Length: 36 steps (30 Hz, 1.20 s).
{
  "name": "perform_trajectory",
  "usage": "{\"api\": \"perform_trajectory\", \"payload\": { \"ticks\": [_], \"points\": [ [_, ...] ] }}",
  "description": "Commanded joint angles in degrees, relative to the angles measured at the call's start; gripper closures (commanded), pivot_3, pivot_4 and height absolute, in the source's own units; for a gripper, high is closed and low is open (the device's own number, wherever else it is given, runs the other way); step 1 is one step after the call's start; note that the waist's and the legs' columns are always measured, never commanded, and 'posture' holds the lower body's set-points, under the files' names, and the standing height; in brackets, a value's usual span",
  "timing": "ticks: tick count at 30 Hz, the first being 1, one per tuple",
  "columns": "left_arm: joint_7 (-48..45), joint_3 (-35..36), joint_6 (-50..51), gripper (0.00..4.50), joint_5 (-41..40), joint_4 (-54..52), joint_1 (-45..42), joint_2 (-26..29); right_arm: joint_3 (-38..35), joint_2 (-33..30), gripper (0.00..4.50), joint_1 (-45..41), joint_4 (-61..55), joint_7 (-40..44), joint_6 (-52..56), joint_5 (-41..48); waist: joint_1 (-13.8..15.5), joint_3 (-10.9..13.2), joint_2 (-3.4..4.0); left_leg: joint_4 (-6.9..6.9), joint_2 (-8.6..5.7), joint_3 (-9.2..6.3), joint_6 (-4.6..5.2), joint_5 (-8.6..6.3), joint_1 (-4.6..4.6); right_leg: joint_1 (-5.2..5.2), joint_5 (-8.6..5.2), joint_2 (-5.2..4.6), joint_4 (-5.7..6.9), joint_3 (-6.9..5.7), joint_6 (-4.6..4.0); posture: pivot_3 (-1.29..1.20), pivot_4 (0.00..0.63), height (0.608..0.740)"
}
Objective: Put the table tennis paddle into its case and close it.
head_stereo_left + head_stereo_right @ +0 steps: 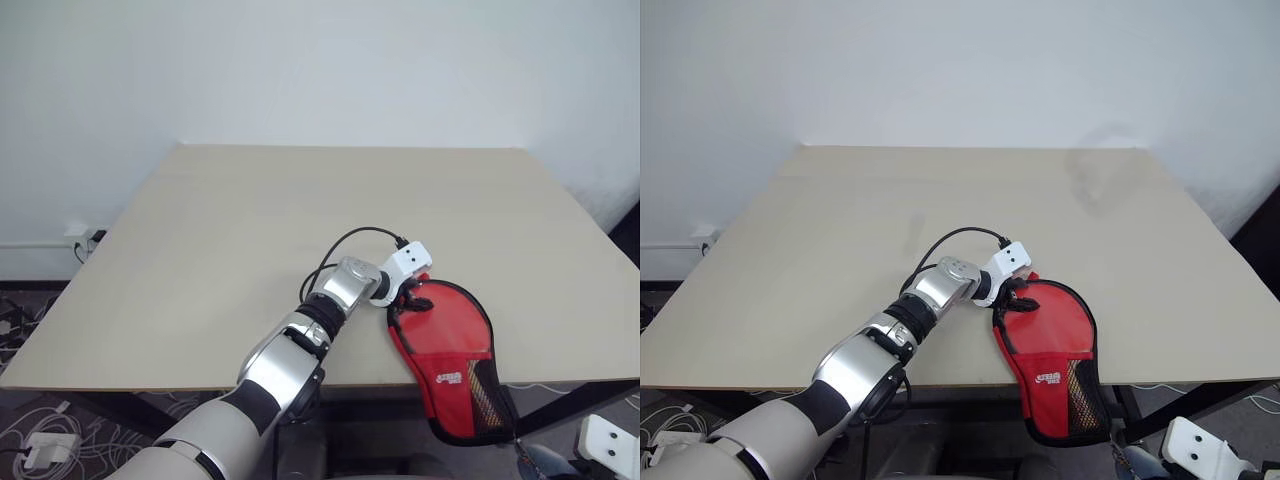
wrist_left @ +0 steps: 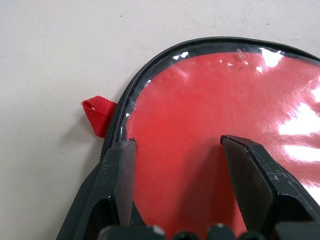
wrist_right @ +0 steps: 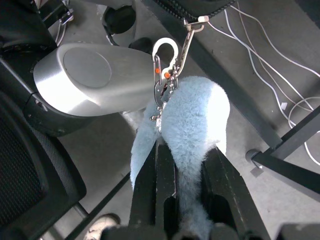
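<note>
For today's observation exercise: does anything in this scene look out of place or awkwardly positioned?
Yes. The case lies at the table's near edge with its narrow end hanging past it. A pale blue fuzzy ball dangles from it on a clip, pinched in the right gripper below table level.

Office or lab room — bare beige table [image 1: 250,230], plain white wall [image 1: 300,70], floor cables [image 1: 40,435]
</note>
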Motion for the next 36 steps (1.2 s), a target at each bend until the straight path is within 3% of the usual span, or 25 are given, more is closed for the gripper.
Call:
{"api": "perform_trajectory", "payload": {
  "ticks": [1,2,13,21,30,36],
  "points": [
    [0.7,-0.8,2.2,1.67,2.1,1.1,1.9,1.0,-2.0,-0.1,4.45,-0.7,3.5,0.2,4.3,-1.1,0.0,0.0,-0.02,0.0,0.0,0.0,0.0,0.0,0.0,0.0,0.0,0.0,0.0,0.01,0.0,0.0,0.0,0.74],
    [0.7,-0.9,2.2,1.67,2.1,1.0,2.0,1.0,-2.1,-0.1,4.45,-1.3,3.6,0.5,5.0,-0.6,0.0,0.0,0.0,0.01,0.0,0.01,0.0,0.0,0.0,0.0,0.0,0.0,0.0,0.01,-0.01,0.0,0.0,0.74],
    [1.2,-0.4,1.5,1.67,2.5,1.7,0.6,1.3,-3.1,-0.3,0.57,-9.5,2.7,2.1,10.1,2.6,-1.7,-0.1,0.02,0.15,0.06,-0.01,0.0,0.01,0.06,0.0,0.08,0.06,0.19,0.02,-0.1,0.0,0.0,0.74],
    [1.6,0.6,0.9,1.67,2.7,2.6,-0.2,1.5,-8.2,0.3,0.57,-16.7,2.5,3.1,14.6,7.4,-2.7,-0.1,0.02,0.28,0.07,-0.02,0.01,0.01,0.11,0.04,0.14,0.05,0.24,0.01,-0.17,0.0,0.0,0.74],
    [-1.9,3.7,1.0,1.67,0.5,-1.3,-1.8,4.2,-7.6,4.8,0.57,-41.0,2.9,-9.9,25.0,15.7,-3.7,0.0,0.07,0.25,0.09,-0.02,0.0,0.04,0.11,-0.03,0.35,0.07,0.28,0.01,-0.28,0.0,0.0,0.74],
    [-5.3,6.4,0.8,1.67,-2.0,-6.0,-2.5,8.7,-2.4,8.5,0.57,-47.8,2.7,-16.2,27.3,16.2,-3.7,0.0,0.19,0.01,0.2,-0.05,0.03,0.18,-0.03,-0.3,0.33,0.37,0.32,0.22,-0.26,0.0,0.0,0.74]
  ]
}}
